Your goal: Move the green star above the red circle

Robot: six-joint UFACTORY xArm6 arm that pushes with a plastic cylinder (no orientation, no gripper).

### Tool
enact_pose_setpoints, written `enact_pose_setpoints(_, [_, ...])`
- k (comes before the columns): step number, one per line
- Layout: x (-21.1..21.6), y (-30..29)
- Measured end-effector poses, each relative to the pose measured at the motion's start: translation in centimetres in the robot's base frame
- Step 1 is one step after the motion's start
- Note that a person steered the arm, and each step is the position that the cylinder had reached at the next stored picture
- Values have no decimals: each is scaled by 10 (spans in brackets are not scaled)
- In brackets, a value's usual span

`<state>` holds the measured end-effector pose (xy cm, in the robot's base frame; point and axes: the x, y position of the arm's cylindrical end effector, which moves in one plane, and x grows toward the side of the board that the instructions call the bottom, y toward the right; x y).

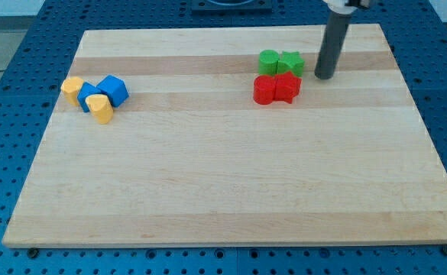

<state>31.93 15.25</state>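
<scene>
The green star (290,63) lies at the upper right of the wooden board (223,183). A rounded green block (268,61) touches its left side. Just below them are two red blocks side by side: the red circle (263,89) on the left and a lobed red block (287,88) on the right. The green star sits above the lobed red block, up and to the right of the red circle. My rod comes down from the view's top, and my tip (324,77) rests on the board just right of the green star, a small gap apart.
At the board's left is a cluster: a yellow block (72,89), a blue cube (114,89), a second blue block (89,96) between them and a yellow block (99,108) below. A blue perforated table (24,92) surrounds the board.
</scene>
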Motion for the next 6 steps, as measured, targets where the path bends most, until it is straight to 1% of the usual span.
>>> enact_pose_setpoints(1, [-17, -27])
enact_pose_setpoints(2, [-18, -60])
enact_pose_setpoints(5, [-25, -87])
enact_pose_setpoints(6, [-40, -63])
